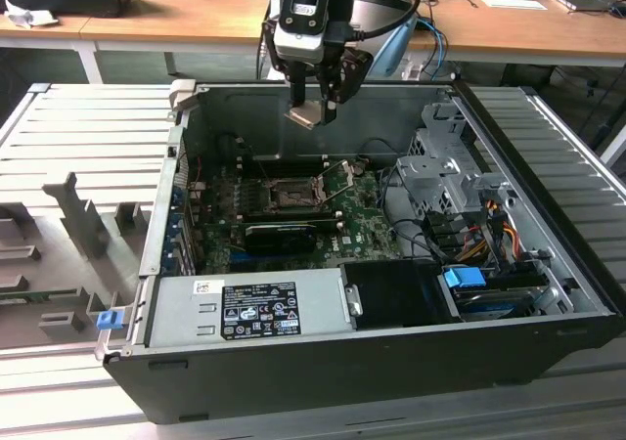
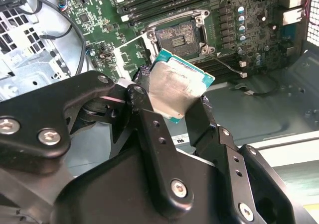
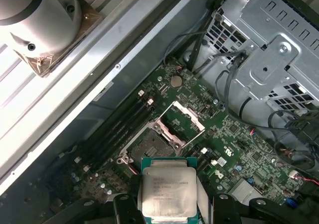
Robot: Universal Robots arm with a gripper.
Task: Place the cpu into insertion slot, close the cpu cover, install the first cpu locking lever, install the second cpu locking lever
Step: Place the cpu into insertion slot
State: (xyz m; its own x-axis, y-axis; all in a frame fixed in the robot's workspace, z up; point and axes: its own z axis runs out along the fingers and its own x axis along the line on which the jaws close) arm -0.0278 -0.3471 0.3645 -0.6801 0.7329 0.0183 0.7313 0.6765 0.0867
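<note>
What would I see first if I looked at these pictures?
First comes the robot's hand, hanging over the open computer case and pinching the cpu, a little silvery square. Below it, on the green board, sits the dark insertion slot, uncovered, with its cpu cover flipped up.

end effector [image 2: 172,93]: matte black, silver screws [image 2: 178,187] | wrist [image 1: 306,35]: silver-grey, black cables [image 1: 417,2]

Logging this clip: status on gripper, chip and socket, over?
Gripper shut on chip, above the open case. Socket empty, cover raised. Nothing seen between chip and socket.
</note>
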